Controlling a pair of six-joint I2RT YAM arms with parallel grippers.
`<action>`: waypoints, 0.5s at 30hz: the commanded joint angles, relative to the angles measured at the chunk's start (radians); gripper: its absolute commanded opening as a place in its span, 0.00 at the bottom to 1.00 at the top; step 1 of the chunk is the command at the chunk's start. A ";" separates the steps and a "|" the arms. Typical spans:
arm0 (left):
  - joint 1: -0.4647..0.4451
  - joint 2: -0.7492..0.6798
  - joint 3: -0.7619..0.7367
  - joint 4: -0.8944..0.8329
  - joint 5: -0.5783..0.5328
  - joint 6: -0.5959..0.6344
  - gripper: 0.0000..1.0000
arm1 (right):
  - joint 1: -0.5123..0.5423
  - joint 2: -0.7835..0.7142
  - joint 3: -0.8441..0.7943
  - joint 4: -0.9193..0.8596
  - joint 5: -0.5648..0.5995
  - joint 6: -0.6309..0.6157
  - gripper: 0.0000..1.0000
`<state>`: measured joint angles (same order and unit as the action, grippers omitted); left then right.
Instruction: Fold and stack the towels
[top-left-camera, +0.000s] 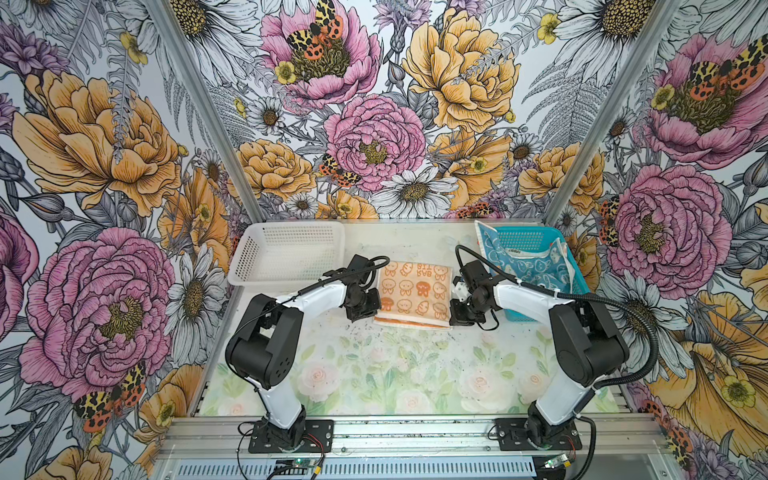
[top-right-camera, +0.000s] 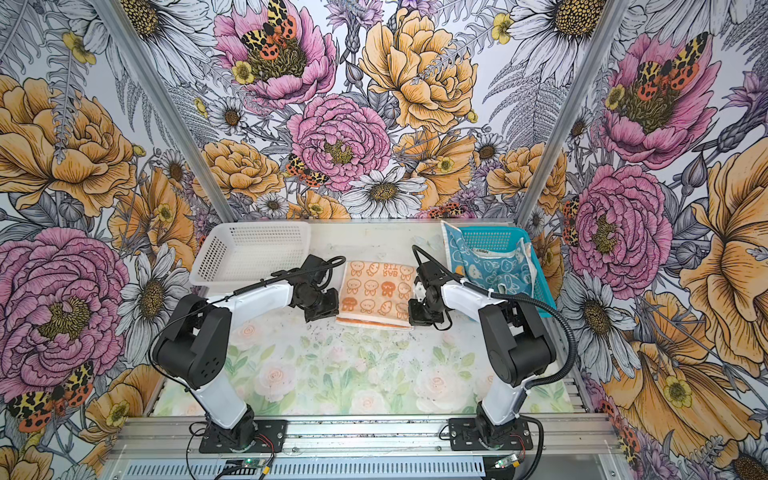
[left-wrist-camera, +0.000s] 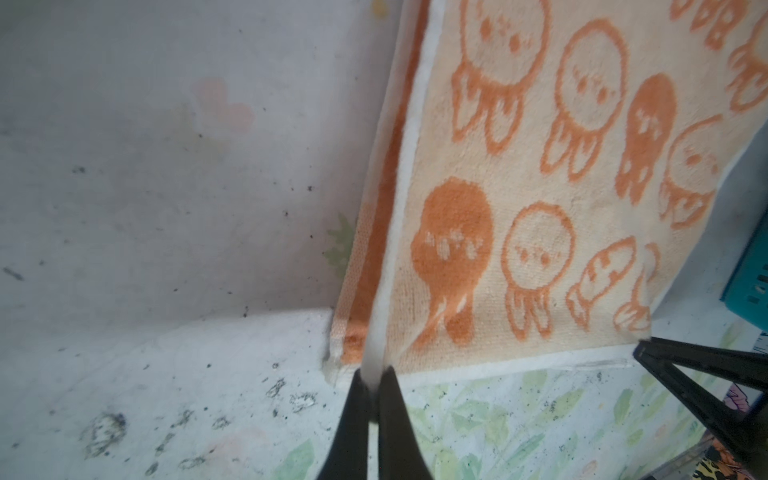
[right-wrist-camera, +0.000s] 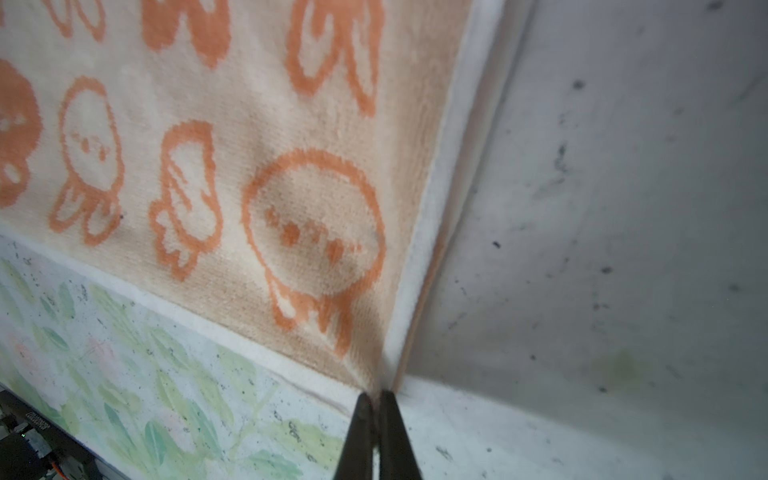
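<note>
Orange towel (top-left-camera: 413, 293) lies folded double at mid-tabletop (top-left-camera: 374, 365), a claw at each near corner.
Peach-cream pile with rows of orange bunny faces, some filled solid, letters along the far edge, white hem. A deeper orange under-layer shows at the near and left edges. It sits between the white basket (top-left-camera: 286, 249) and the teal basket (top-left-camera: 575, 266), where a blue towel (top-left-camera: 528, 266) slumps. Left claw (left-wrist-camera: 373, 376) pinches the hem at one corner; right claw (right-wrist-camera: 376, 397) pinches the other.
</note>
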<state>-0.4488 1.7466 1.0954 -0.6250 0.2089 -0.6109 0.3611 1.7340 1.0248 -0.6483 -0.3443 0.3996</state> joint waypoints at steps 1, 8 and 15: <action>0.002 0.033 -0.011 0.007 -0.043 -0.001 0.00 | 0.003 0.023 -0.010 0.020 0.034 0.012 0.00; 0.019 0.051 0.018 0.010 -0.029 0.005 0.00 | 0.001 0.053 0.040 0.018 0.037 0.009 0.00; 0.040 -0.058 0.043 -0.034 -0.034 0.014 0.00 | 0.002 -0.080 0.057 -0.031 0.027 0.023 0.00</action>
<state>-0.4274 1.7634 1.1080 -0.6334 0.2096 -0.6102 0.3637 1.7336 1.0500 -0.6441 -0.3450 0.4076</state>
